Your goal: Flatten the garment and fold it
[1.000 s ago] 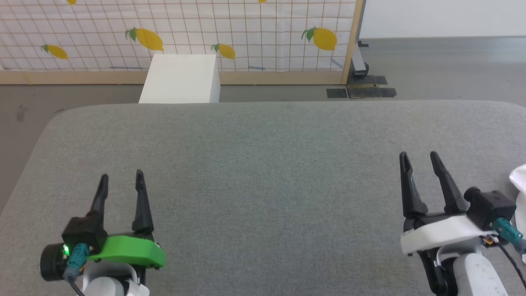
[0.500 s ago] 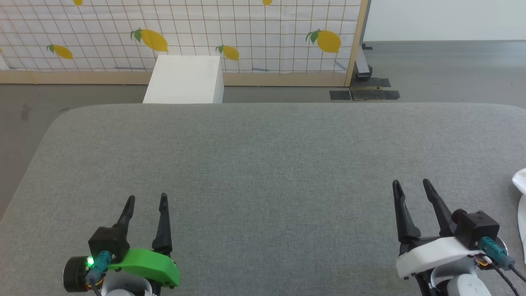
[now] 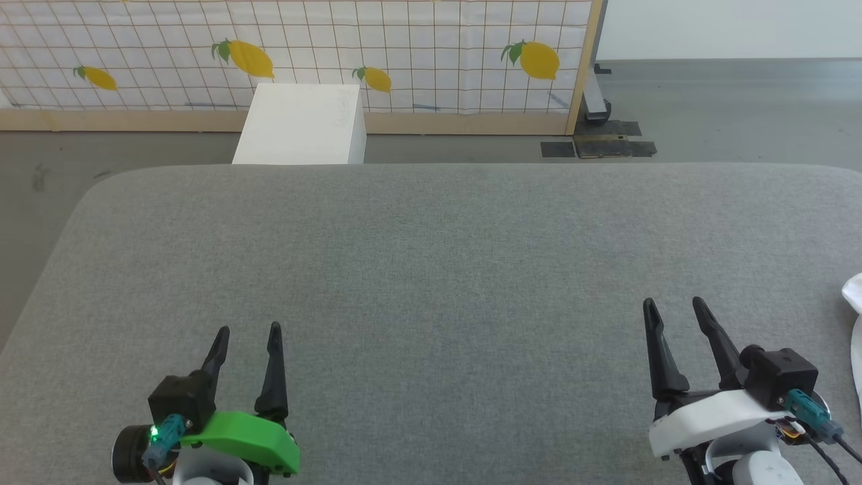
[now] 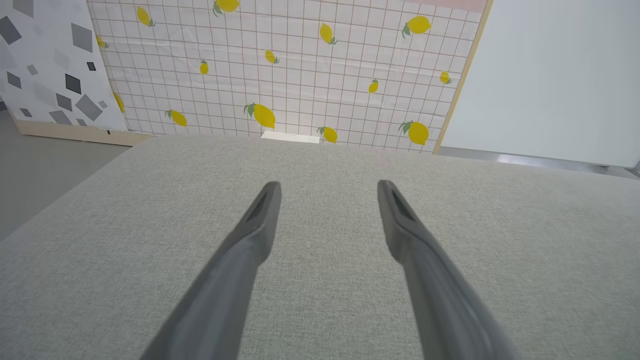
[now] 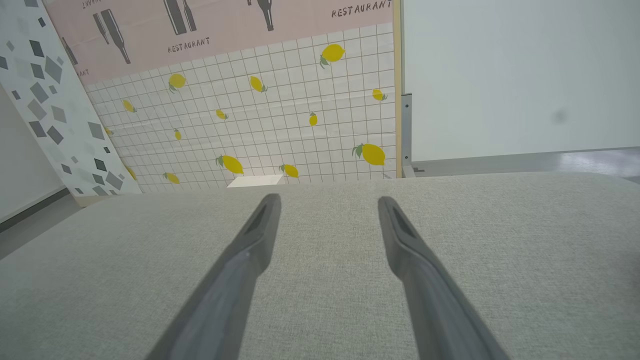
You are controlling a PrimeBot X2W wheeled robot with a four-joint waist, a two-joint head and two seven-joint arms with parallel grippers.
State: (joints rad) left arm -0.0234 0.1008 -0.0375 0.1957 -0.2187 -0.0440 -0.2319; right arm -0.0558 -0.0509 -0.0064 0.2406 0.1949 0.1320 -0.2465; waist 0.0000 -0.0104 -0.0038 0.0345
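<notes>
1. Grey fabric tabletop [image 3: 431, 269] is seen from above, running from the near edge to a rounded far edge, and most of it lies bare.
2. Nearest, at the lower left, the left gripper [image 3: 248, 328] is held low over the tabletop under a green wrist cover. Its fingers point away, and its jaws are spread wide with nothing between them.
3. At the lower right, the right gripper [image 3: 673, 301], under a white cover, is posed the same way, with jaws wide apart and empty. Both are judged to be settling back into a rest pose.
4. The garment [image 3: 852, 295] is glimpsed at the right edge of the head view, on the table beside the right wrist. Only a crumpled white corner is seen, and it is untouched. It would likely need to be drawn toward the middle to be flattened.
5. Nothing is seen lying between the right gripper and the garment.
6. Farther off, a white box [image 3: 300, 124] is stood on the floor behind the table's far edge, clear of the work.
7. Farthest, a lemon-printed screen [image 3: 404, 47] and the grey floor [image 3: 741, 108] are seen.
</notes>
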